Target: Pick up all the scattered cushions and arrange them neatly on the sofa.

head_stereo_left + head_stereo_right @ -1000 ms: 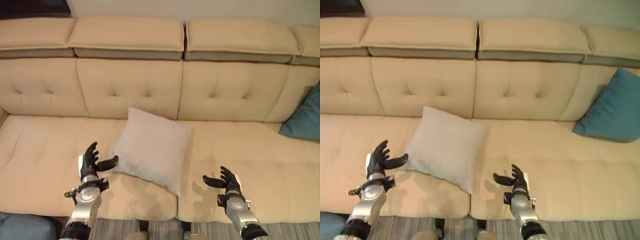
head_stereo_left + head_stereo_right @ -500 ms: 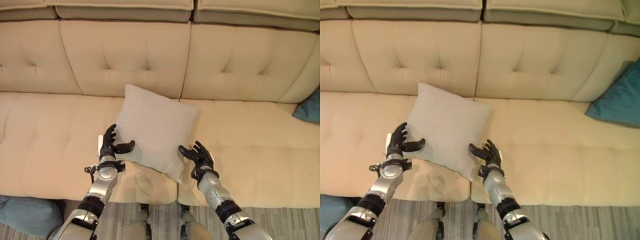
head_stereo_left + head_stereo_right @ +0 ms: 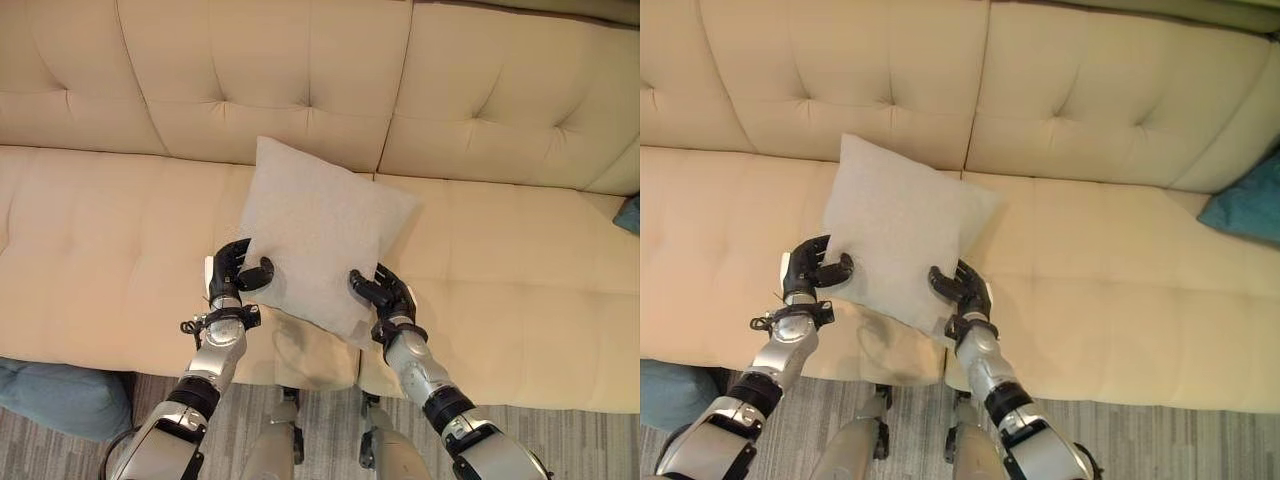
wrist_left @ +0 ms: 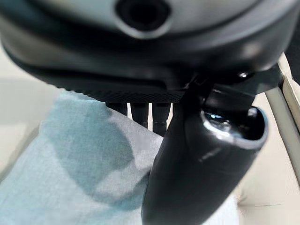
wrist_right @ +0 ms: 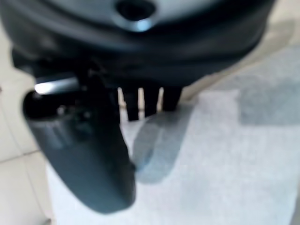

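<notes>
Both hands closed in since half second ago; left hand (image 3: 233, 272) now closing on left edge of grey cushion (image 3: 320, 232), thumb curled over top face, fingers tucked beneath; right hand (image 3: 385, 293) closing on lower right edge same way; cushion lies tilted on sofa (image 3: 90, 230) seat, far corner at backrest seam; teal cushion (image 3: 1250, 205) sits well apart at right end; advice: lift evenly with both hands, keep grips symmetrical, stand cushion square against backrest; blue-grey object (image 3: 60, 395) on floor, lower left.
</notes>
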